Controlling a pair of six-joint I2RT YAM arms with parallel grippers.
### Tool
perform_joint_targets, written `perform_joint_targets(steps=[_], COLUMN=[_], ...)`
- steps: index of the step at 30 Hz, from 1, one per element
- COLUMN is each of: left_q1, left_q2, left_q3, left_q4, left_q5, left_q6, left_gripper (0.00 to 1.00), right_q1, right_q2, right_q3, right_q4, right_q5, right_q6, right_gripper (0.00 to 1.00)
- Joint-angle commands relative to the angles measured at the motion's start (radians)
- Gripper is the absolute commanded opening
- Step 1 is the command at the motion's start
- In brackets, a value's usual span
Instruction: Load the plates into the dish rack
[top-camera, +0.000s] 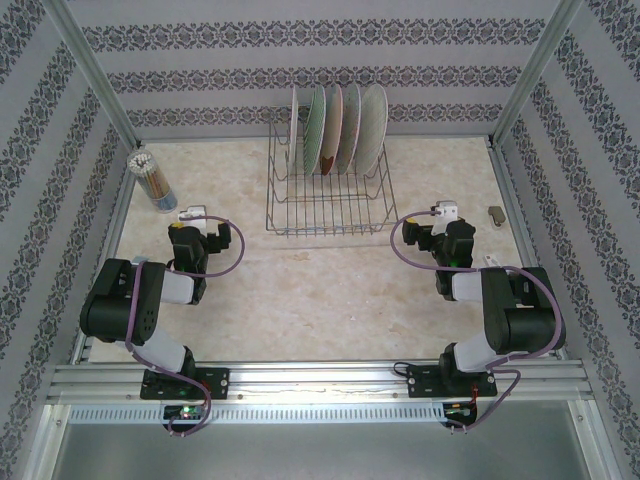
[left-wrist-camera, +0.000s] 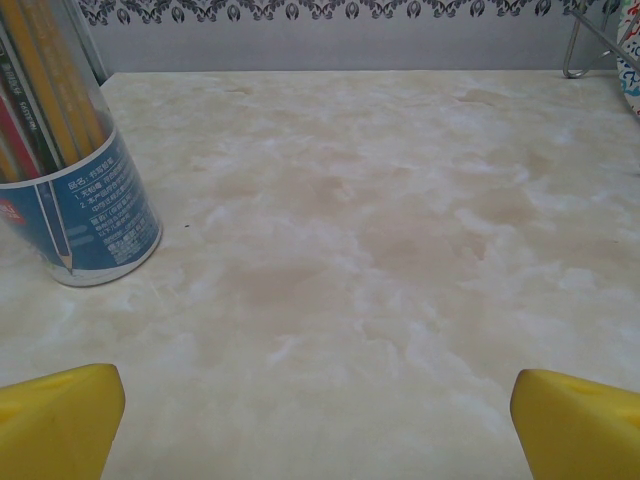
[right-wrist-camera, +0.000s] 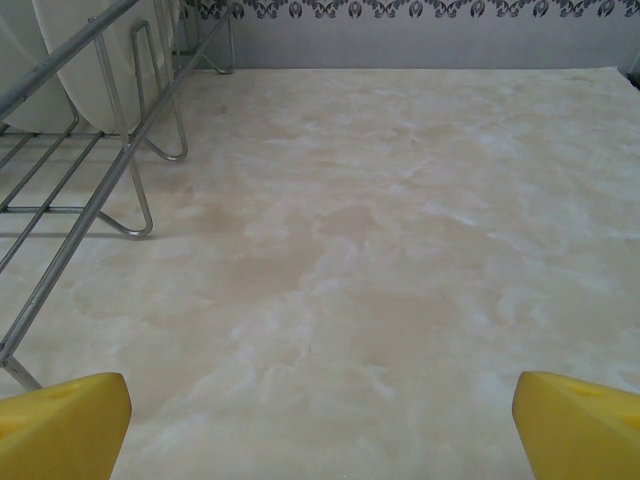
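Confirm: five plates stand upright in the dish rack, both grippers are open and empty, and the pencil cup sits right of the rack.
Wrong on one point: the pencil cup stands left of the dish rack, as the top view shows. The plates do stand upright in it; left gripper and right gripper are open and empty.

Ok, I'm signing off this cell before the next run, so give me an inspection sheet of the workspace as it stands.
Surface: pale marbled tabletop, no spills seen.
Job's things: five plates stand on edge in the far part of the wire dish rack.
Clutter: pencil cup at far left; small grey object near the right wall, too small to identify.
Grippers: left pincer and right pincer both open, holding nothing, low over the table.
Cables: a purple cable loops at each wrist, apart from the rack.
Surroundings: patterned walls, metal frame posts.
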Motion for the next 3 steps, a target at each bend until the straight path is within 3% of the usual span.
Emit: perform_joint_targets(steps=[1, 3], left_q1=[0.014, 0.014], left_q2=[-0.002, -0.002], left_q3=[0.004, 0.003], left_q4=[0.004, 0.003], left_q5=[0.003, 0.002], left_q6=[0.005, 0.005], left_gripper=[1.00, 1.00], right_q1=[0.007, 0.010], right_q2=[0.000, -0.002], right_q3=[0.020, 0.015], right_q4=[0.017, 0.022], right_q5=[0.005, 0.013], right_q6=[-0.002, -0.003], right_gripper=[0.98, 0.98])
